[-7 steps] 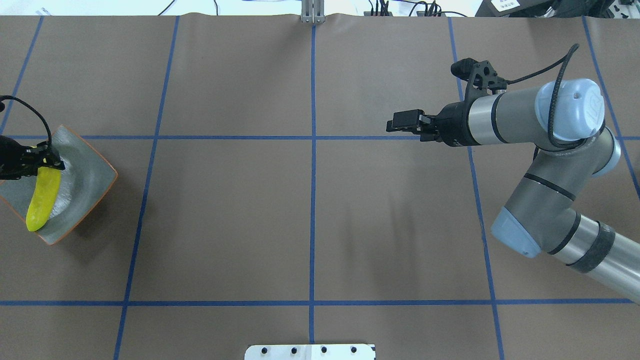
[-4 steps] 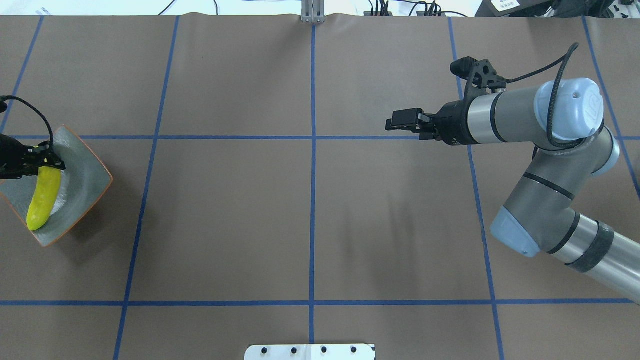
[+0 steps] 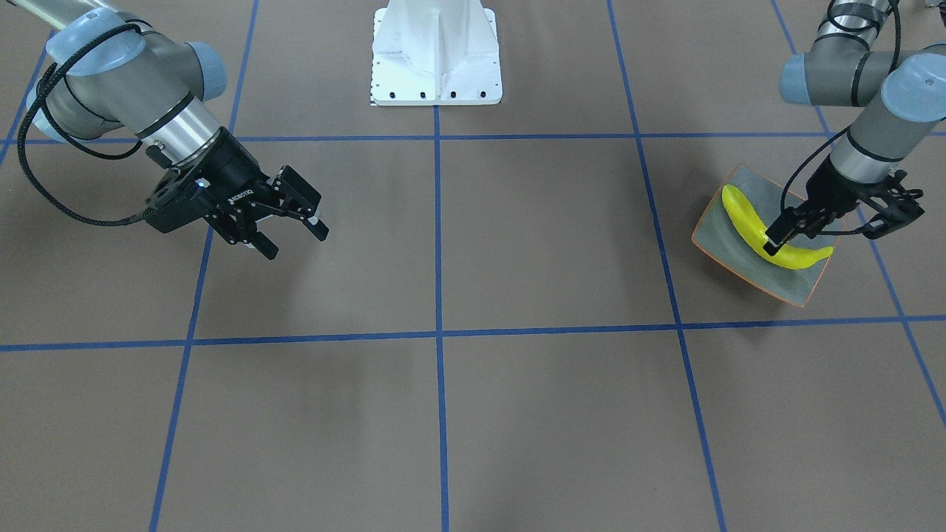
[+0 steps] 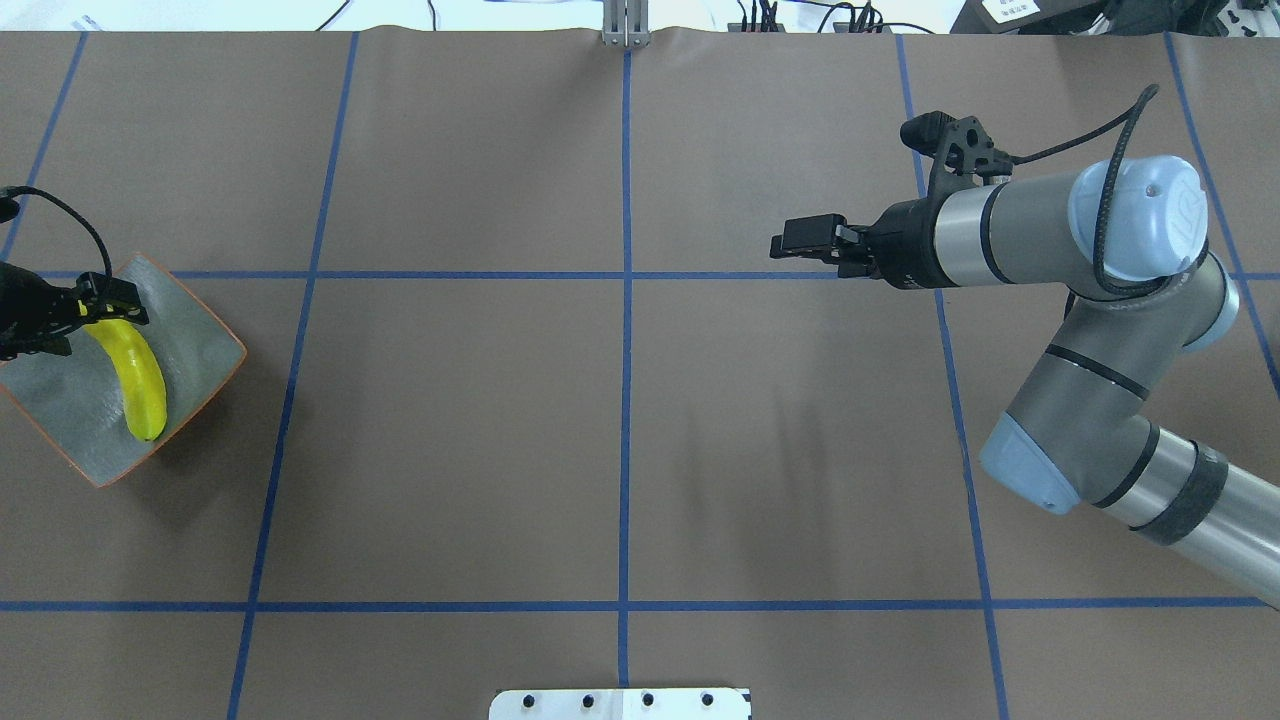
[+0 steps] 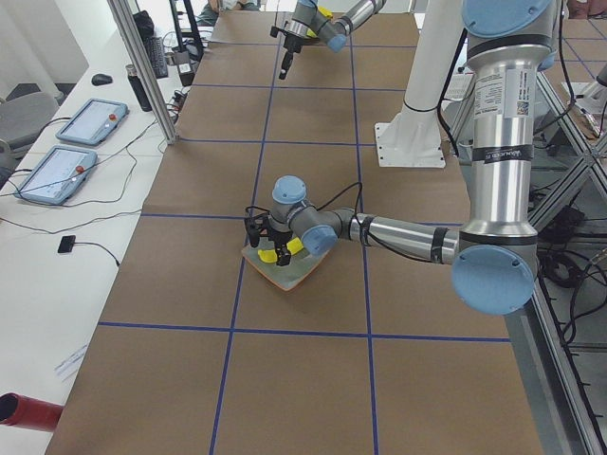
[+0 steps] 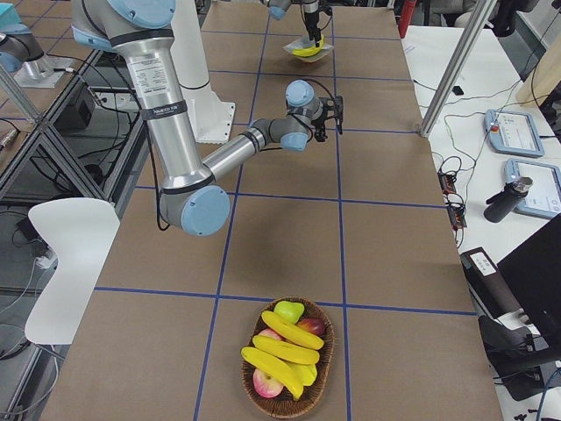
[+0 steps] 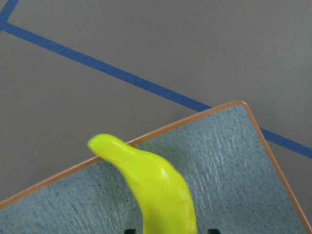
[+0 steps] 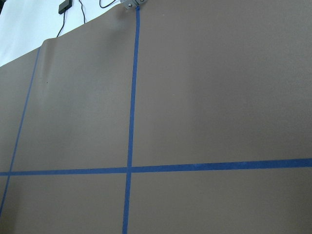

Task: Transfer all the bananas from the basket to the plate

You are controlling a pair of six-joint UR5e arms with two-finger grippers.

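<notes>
Brown paper crossed by blue tape lines covers the table (image 4: 620, 430), which carries everything else. Over its far side the right arm (image 4: 1090, 330) reaches inward, and its right gripper (image 3: 284, 222) hangs above bare paper with its fingers spread wide and nothing between them. At the table's end on the robot's right stands a wicker basket (image 6: 287, 405) holding several yellow bananas (image 6: 285, 349) piled with red apples (image 6: 308, 326) and a green fruit (image 6: 288, 310). At the opposite end sits the grey-green plate (image 4: 205, 335) with its thin orange rim, turned corner-on to the tape grid, one corner close to a blue line. One banana (image 4: 140, 385) lies across the plate, its free tip pointing toward the edge nearer the robot in the overhead view. The left gripper (image 3: 777, 238) comes down onto the banana's other end, its fingers opening wide around the fruit; the wrist view shows the banana (image 7: 156, 187) running out from between the finger pads over the speckled plate surface, with the plate's orange rim (image 7: 161, 129) just beyond its tip
</notes>
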